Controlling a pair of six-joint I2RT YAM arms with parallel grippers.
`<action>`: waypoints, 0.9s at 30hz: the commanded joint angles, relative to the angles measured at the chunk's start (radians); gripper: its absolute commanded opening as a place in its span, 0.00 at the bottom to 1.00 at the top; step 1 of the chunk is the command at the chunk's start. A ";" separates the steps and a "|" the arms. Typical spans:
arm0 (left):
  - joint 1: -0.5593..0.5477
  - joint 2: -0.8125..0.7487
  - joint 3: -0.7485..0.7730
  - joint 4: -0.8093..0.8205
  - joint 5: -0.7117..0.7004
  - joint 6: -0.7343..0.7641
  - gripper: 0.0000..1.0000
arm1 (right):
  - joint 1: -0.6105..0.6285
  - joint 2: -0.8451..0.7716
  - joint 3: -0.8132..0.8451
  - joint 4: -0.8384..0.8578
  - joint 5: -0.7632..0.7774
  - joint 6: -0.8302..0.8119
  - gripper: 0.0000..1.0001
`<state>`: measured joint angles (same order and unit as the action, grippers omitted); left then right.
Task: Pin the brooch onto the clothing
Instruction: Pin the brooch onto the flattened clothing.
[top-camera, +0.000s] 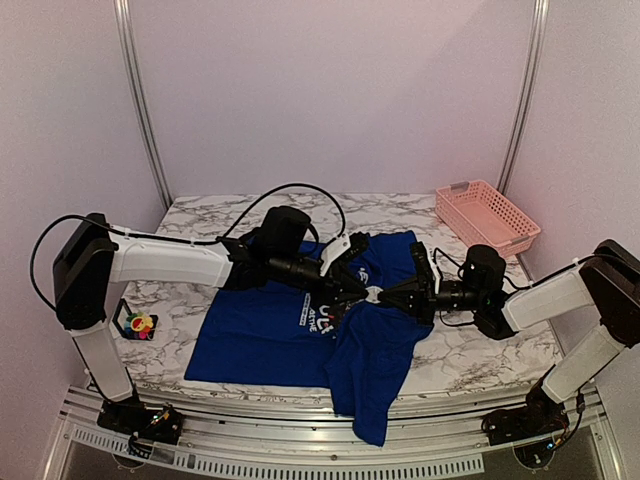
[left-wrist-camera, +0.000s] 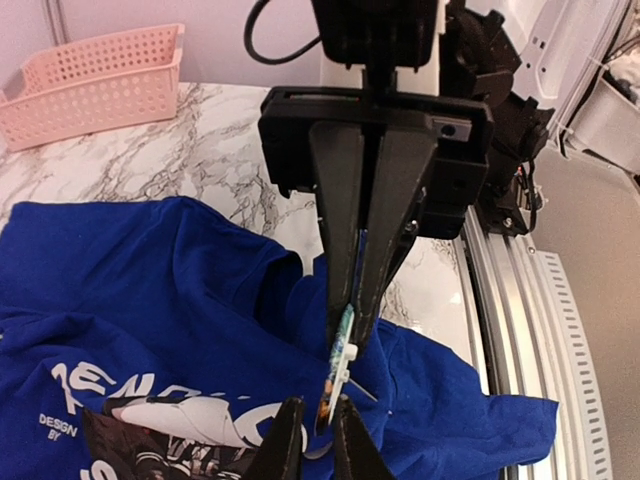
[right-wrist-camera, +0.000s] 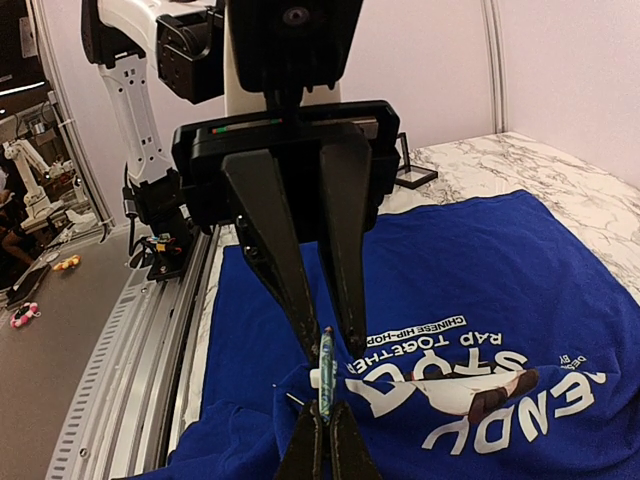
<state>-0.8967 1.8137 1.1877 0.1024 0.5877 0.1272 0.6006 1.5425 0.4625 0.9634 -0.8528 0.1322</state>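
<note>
On marble tabletop, blue tee bunched nr chest print, prob. to raise fold for pinning. R hand clamped shut, L hand opposite nearly closed, grip unclear. Between them brooch, pinched edge-on by R over fold.

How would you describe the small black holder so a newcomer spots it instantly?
Start at the marble table and go to its left edge, beside the left arm's upright white link. There, left of the blue T-shirt and apart from it, stands a small black open-frame cube. Unlike anything nearby, it is a bare frame with yellow, red and green bits inside.
</note>
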 joint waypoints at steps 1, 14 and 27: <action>0.000 0.017 0.016 0.020 0.020 -0.004 0.09 | -0.003 -0.004 0.017 -0.005 -0.026 -0.008 0.00; 0.005 -0.003 -0.009 0.009 0.028 -0.005 0.00 | -0.003 -0.067 -0.021 -0.109 0.138 -0.052 0.21; 0.006 -0.009 -0.007 0.016 0.025 -0.055 0.00 | 0.130 -0.202 -0.152 -0.119 0.387 -0.094 0.38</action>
<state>-0.8963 1.8145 1.1881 0.1127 0.6140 0.0937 0.7025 1.3216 0.3489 0.8383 -0.5545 0.0174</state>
